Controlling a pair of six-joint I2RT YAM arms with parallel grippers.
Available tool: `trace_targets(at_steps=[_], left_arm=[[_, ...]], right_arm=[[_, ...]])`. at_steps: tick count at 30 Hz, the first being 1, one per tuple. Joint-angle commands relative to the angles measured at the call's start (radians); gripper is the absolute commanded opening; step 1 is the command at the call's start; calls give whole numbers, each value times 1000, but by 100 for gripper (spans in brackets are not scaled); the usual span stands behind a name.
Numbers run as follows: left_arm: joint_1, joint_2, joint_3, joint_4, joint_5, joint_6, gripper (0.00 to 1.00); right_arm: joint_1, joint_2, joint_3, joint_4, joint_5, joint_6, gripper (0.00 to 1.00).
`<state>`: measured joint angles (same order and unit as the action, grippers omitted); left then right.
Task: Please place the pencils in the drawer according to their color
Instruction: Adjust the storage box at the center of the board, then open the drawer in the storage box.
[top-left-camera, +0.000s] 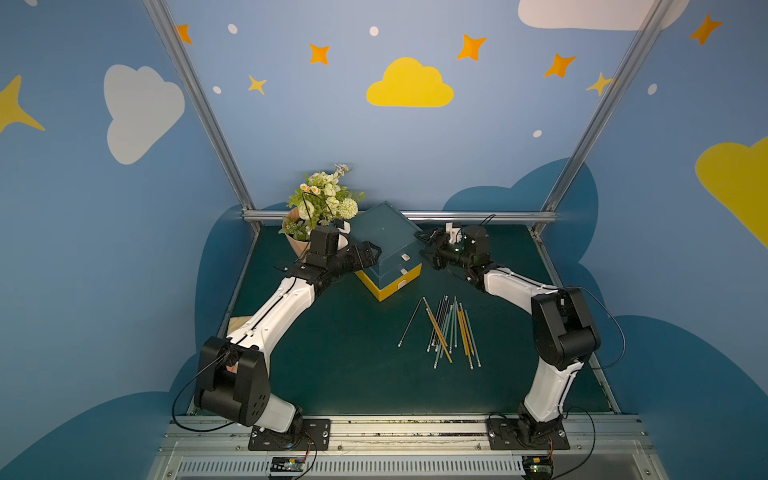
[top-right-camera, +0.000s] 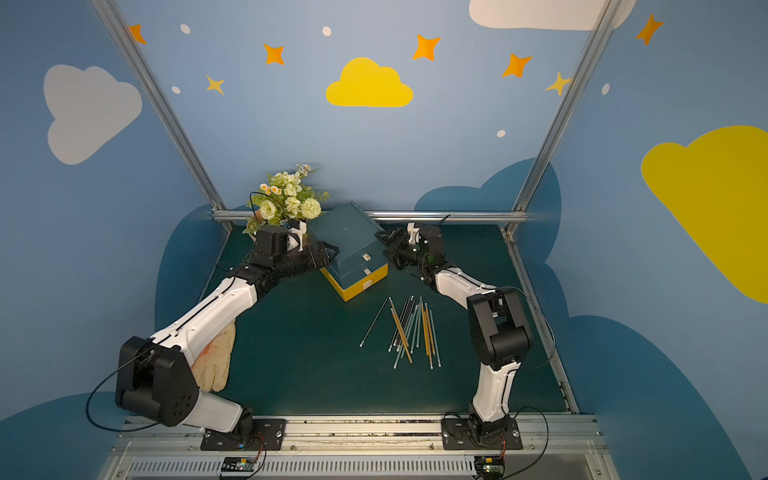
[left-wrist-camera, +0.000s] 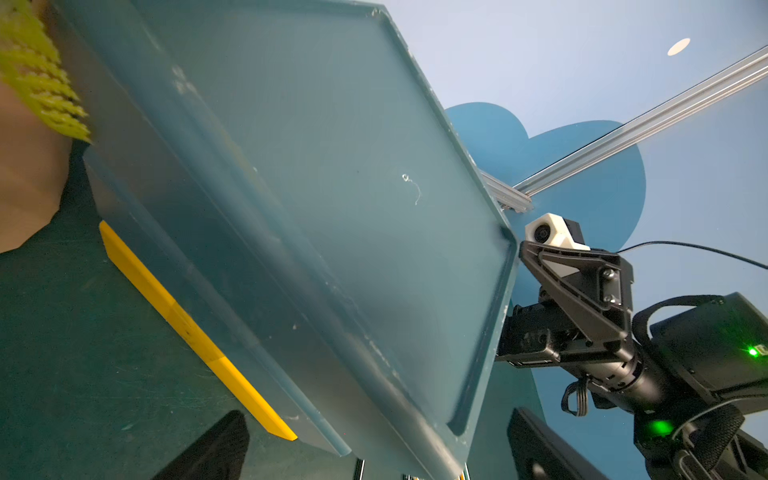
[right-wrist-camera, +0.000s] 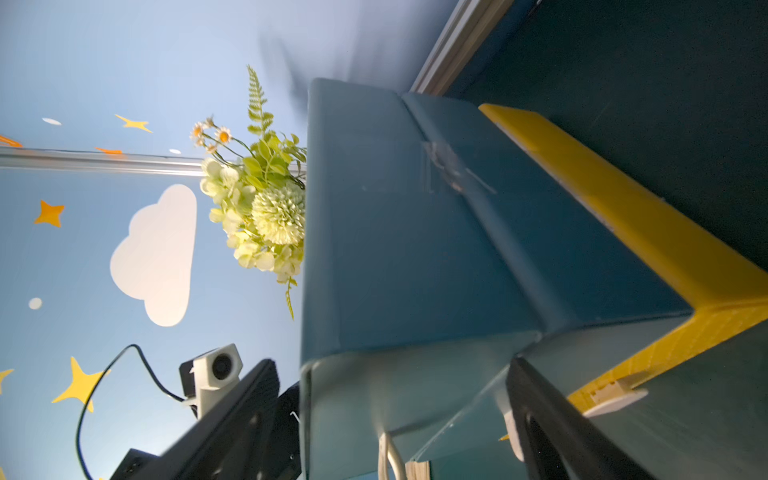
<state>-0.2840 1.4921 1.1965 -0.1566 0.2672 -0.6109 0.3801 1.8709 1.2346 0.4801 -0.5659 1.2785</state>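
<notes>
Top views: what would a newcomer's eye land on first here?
The teal drawer box with its yellow base sits at the back, the left gripper and right gripper flanking it, jaws wide. In front lie the pencils, a mixed yellow, black and pale bundle; a flower bouquet stands beside the box.

Pencils (top-left-camera: 438, 332): yellow, black, pale grey-green. Drawer unit (top-left-camera: 384, 232): teal body, yellow base, white pulls (top-left-camera: 405, 257). Table (top-left-camera: 332, 353) dark green; wall (top-left-camera: 291, 124) blue with yellow cloud, orange stars.

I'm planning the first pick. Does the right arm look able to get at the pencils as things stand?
Probably yes: the pencils lie uncovered on the mat, between the drawer box and the base of the right arm, with nothing in the way.
</notes>
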Motion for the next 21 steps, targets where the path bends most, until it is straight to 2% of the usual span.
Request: trace_targets(at_steps=[1,8,16,21], left_arm=[[-3,0,52,12,-27,0,100],[-2,25,123,-33,-113,10,100],[-3,80,176,-83,-133,17,100],[-3,98,175,-83,-131,14,100]], right_arm=[[15,-60,-50,71,-32,23,87],[61,-139,-182,84,-6,31,80],[96,-60,-152,170,-14,82,54],[97,-29,-129,181,-17,88,46]])
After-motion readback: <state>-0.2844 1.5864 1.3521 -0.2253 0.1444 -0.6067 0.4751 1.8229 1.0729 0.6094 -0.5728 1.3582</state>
